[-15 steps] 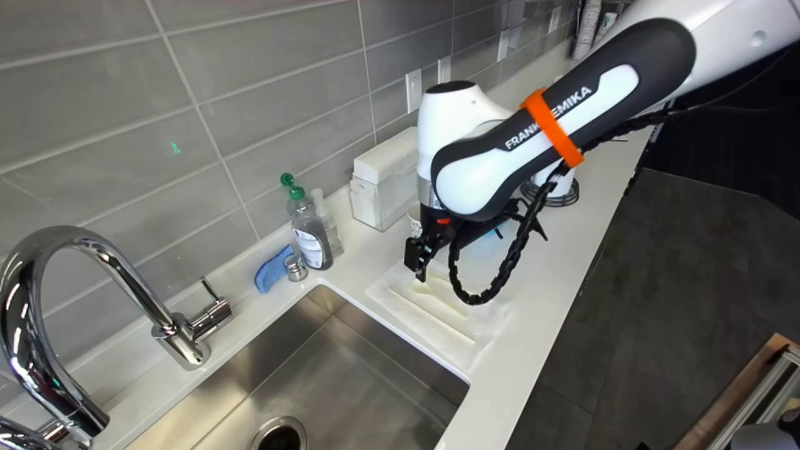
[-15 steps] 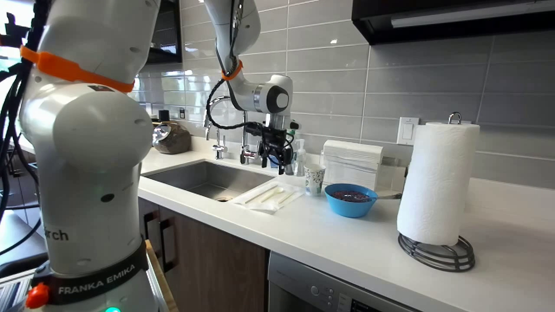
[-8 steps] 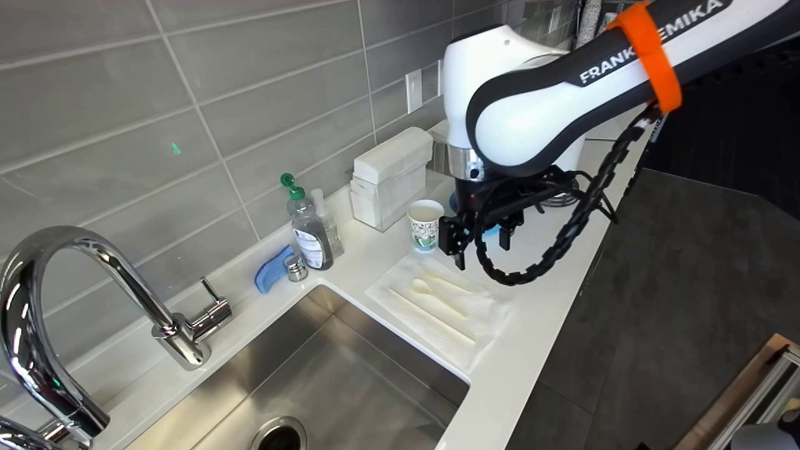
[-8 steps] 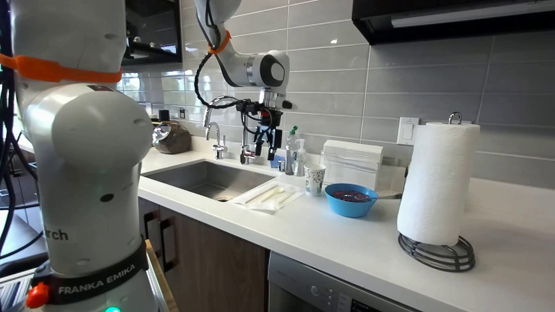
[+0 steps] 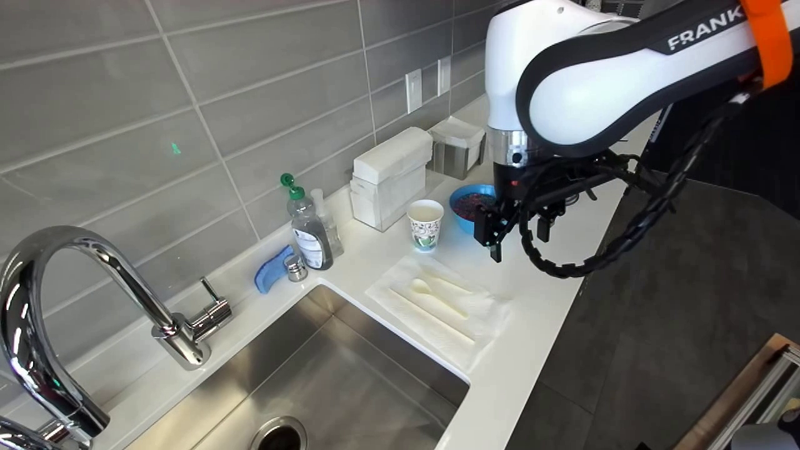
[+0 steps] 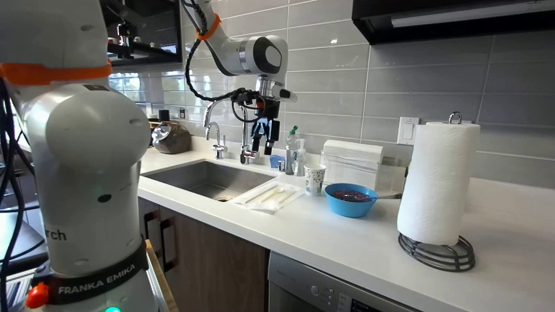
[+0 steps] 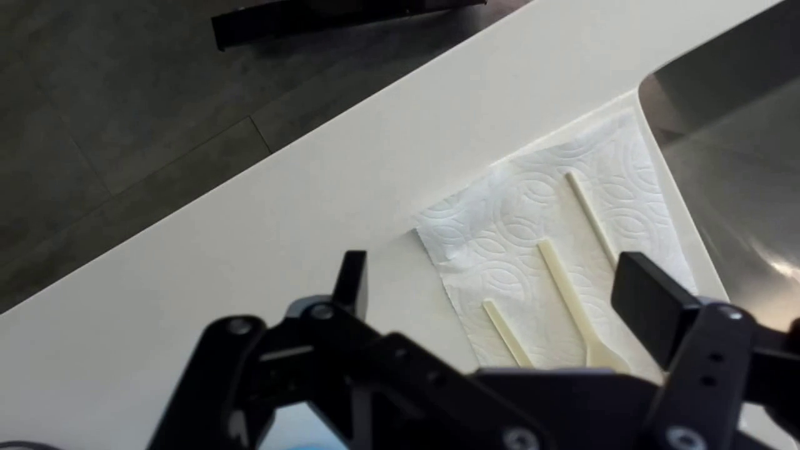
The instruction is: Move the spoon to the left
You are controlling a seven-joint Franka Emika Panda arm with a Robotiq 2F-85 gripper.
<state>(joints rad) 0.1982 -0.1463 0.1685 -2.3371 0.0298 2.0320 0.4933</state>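
Observation:
The pale cream spoon [image 5: 445, 303] lies on a white paper towel [image 5: 494, 315] beside the sink, between two pale utensils. It also shows in an exterior view [image 6: 271, 194] and in the wrist view [image 7: 567, 294], where its bowl end is partly hidden behind the gripper. My black gripper [image 5: 520, 242] is open and empty, well above the counter. In the wrist view my gripper [image 7: 500, 287] has its fingers wide apart, with the spoon below and between them in the picture. It does not touch the spoon.
A paper cup [image 5: 425, 228] and a blue bowl [image 6: 350, 207] with dark contents stand near the paper towel. A napkin stack [image 5: 390, 181], soap bottle [image 5: 310, 237] and faucet [image 5: 94, 250] line the wall. The steel sink [image 5: 400, 359] and a paper towel roll [image 6: 438, 186] flank the area.
My gripper has risen and moved away from above the spoon, back toward the robot's base. The cup and bowl are uncovered in an exterior view. The spoon has not moved.

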